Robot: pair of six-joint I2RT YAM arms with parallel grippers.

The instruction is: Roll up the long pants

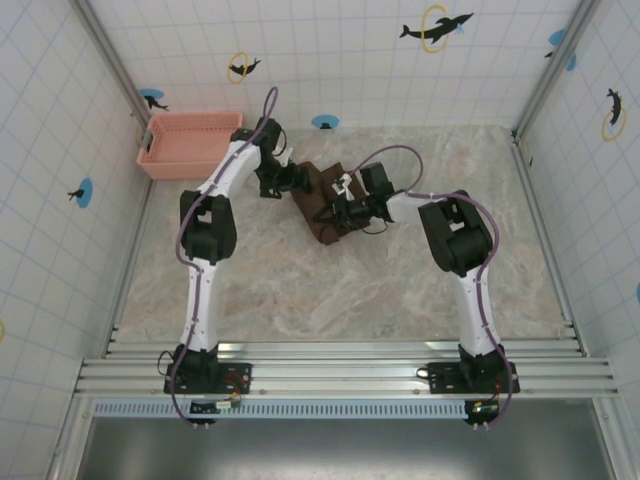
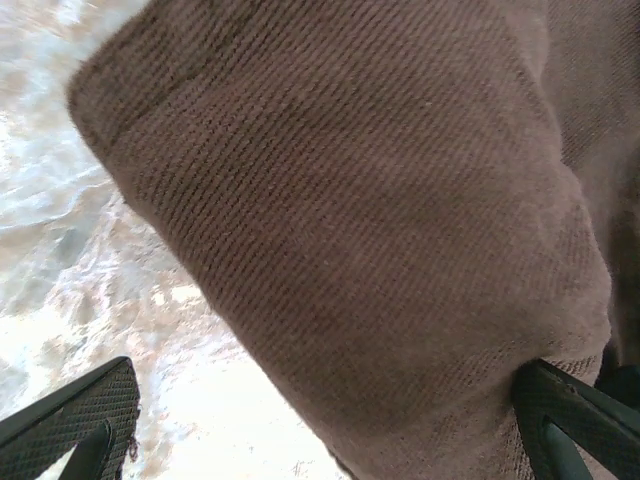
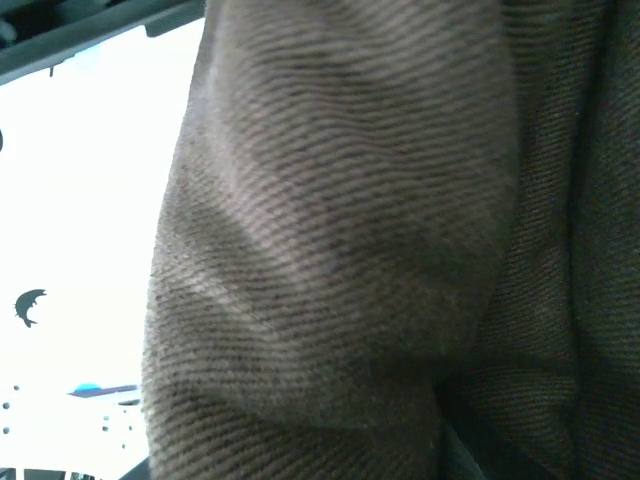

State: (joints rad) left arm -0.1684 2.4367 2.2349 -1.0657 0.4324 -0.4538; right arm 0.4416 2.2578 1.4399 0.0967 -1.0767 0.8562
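Note:
The long pants lie as a compact dark brown bundle at the middle back of the table, between both grippers. My left gripper is at the bundle's left side. In the left wrist view, its fingertips stand wide apart. The thick rounded fold of the pants lies between them and touches only the right finger, so the gripper is open. My right gripper is on the bundle's near right edge. In the right wrist view the ribbed cloth hangs right before the camera and hides the fingers.
A pink basket stands at the back left corner against the tiled wall. Bare marbled table stretches in front of the bundle toward the arm bases. Tiled walls close in the left, back and right sides.

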